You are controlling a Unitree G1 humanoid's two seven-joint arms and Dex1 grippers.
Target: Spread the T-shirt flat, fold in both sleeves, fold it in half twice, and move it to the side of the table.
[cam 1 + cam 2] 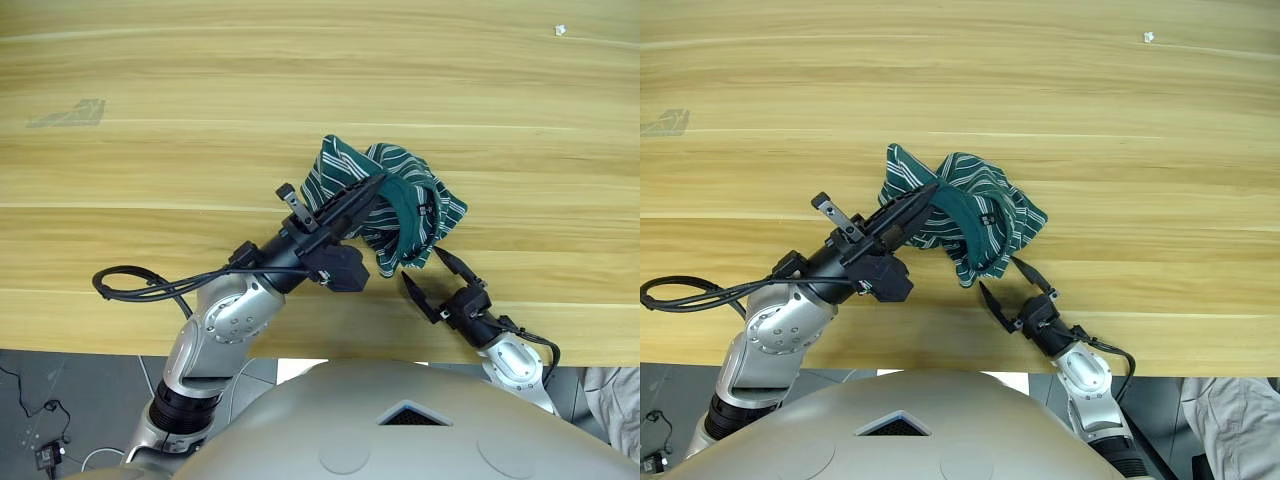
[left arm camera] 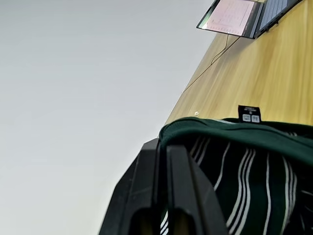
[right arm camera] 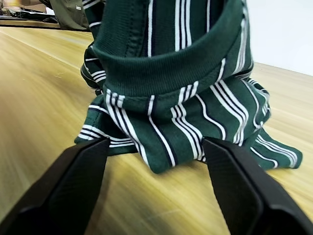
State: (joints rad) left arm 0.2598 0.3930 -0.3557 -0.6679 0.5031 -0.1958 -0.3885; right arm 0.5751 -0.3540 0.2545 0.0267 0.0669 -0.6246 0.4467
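My left pincer (image 1: 372,188), arm stretched forward, clamps the bunched green-striped T-shirt (image 1: 345,168) by its collar (image 3: 166,68). My right pincer (image 1: 428,275) gapes apart just beside it, near the counter's (image 1: 300,80) front edge.

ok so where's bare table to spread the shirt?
Free: the far table beyond the T-shirt, out to the white scrap, and the left stretch near the faded mark. Crowded: near edge, where the left gripper, jaws shut, holds the collar and the right gripper sits open.
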